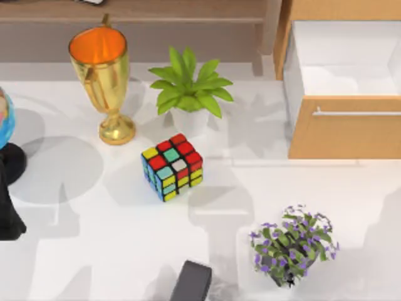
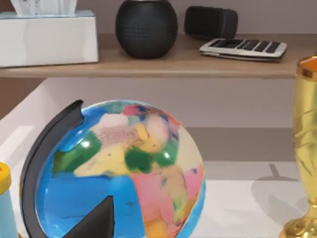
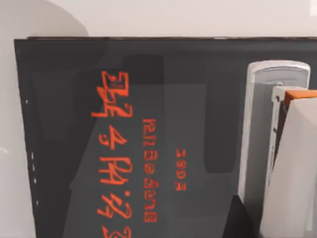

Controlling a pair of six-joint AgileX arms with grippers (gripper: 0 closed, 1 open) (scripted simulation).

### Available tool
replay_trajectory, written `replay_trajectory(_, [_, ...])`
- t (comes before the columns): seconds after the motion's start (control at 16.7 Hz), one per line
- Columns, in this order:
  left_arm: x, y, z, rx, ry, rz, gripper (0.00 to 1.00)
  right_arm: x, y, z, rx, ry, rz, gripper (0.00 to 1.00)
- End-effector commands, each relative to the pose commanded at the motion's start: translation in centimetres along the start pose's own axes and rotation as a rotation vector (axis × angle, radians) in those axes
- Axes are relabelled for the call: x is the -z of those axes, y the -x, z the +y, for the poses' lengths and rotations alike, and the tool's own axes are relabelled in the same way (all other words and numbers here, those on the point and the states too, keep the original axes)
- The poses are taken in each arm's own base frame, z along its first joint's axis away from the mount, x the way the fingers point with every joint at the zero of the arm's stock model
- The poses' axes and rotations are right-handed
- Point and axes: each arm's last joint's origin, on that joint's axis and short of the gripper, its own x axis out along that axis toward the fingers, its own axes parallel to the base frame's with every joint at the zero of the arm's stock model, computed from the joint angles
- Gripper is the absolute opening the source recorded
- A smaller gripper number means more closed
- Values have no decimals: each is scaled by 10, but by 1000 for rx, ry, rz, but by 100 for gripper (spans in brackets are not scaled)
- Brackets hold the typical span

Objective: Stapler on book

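a: what's at the table's left?

b: a globe (image 1: 5, 122) at the left edge on a black stand. the left wrist view looks straight at it, with a shelf (image 2: 163, 63) behind carrying a tissue box (image 2: 47, 37), a round black speaker (image 2: 146, 27) and a calculator (image 2: 242, 48). the left gripper's jaws: i cannot tell.

a: and moving right?

b: a gold trophy (image 1: 103, 81) with an orange inside, then a green plant (image 1: 190, 91) in a white pot, and a colour cube (image 1: 172, 165) just in front of that plant. a dark object (image 1: 192, 282) sits at the bottom edge, near the middle. right of it is a purple-flowered plant (image 1: 291, 246). at the far right an open drawer (image 1: 341, 125) with a wood front.

a: where's the stapler?

b: in the right wrist view the stapler (image 3: 280, 148), white-grey with an orange bit, lies on the book (image 3: 133, 139), a dark cover with red lettering, near one edge of it.

a: right gripper?

b: a dark piece shows just beside the stapler, but whether the pincer is spread or closed, or has hold of anything, i cannot tell.
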Motion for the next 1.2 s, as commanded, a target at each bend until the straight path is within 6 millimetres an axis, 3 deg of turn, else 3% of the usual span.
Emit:
replay_trajectory(0.12, [0, 0, 0, 0, 0, 0, 100, 8, -7, -1, -13, -4, 30, 0])
replay_trajectory(0.48, [0, 0, 0, 0, 0, 0, 100, 7, -9, 0, -16, -2, 34, 0])
replay_trajectory(0.78, [0, 0, 0, 0, 0, 0, 100, 10, -35, -1, -12, -4, 30, 0])
replay_trajectory(1.02, [0, 0, 0, 0, 0, 0, 100, 10, -37, -1, -13, -4, 31, 0])
replay_trajectory(1.2, [0, 0, 0, 0, 0, 0, 100, 10, -37, -1, -13, -4, 31, 23])
